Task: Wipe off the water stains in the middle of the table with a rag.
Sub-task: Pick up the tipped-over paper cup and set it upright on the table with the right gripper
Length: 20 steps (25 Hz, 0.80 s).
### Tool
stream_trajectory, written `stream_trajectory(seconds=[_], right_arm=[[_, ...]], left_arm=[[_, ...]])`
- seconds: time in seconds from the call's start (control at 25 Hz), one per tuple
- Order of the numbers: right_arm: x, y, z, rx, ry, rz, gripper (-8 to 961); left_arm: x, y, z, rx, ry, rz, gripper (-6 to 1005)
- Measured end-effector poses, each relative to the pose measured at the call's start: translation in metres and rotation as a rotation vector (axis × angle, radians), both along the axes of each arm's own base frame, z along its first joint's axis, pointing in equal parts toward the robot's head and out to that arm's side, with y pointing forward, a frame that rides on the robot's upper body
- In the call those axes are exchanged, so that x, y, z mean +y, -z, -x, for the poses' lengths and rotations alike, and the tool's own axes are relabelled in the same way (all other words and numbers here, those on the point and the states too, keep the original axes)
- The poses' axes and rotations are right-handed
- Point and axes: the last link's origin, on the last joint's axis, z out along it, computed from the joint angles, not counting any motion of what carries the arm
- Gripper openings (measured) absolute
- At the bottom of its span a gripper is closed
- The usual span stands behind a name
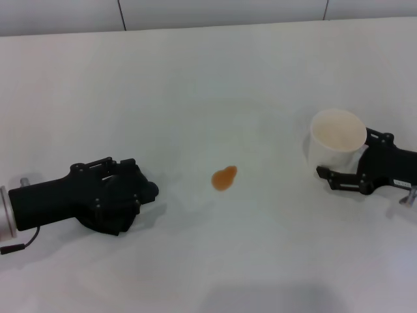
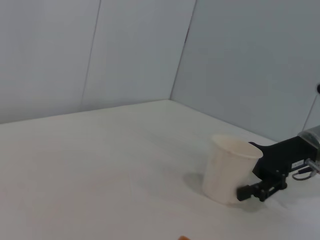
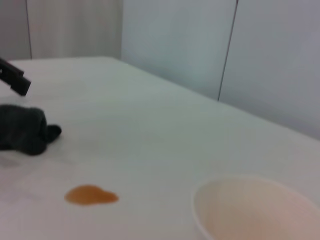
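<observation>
The water stain point(image 1: 224, 178), a small orange blob, lies on the white table point(image 1: 208, 85) near the middle; it also shows in the right wrist view point(image 3: 91, 194). The black rag point(image 1: 148, 190) sits at the tip of my left gripper point(image 1: 133, 195), left of the stain and about a hand's width from it. In the right wrist view the rag point(image 3: 22, 131) rests on the table beyond the stain. My right gripper point(image 1: 345, 155) is at the right, open beside a white paper cup point(image 1: 335, 134) that stands upright on the table.
The cup point(image 2: 225, 167) and my right gripper point(image 2: 246, 170) show in the left wrist view, far across the table. Grey wall panels point(image 1: 221, 12) stand behind the table's far edge.
</observation>
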Motion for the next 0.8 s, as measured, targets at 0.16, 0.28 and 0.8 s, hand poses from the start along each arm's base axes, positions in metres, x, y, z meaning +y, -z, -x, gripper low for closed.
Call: stream_trajectory(seconds=[0.16,0.28,0.8], right_arm=[[-0.002,-0.004,0.000,-0.025,0.009,0.016,873],[-0.003,-0.007,0.001,-0.027,0.003,0.012,873],[-0.008,-0.023,0.001,-0.096,0.060,0.039,873]], left_arm=[[0.001,0.000,0.000,0.003,-0.001,-0.002,800],[0.001,0.000,0.000,0.004,-0.001,-0.003,800],[0.001,-0.001,0.000,0.005,-0.001,-0.004,800]])
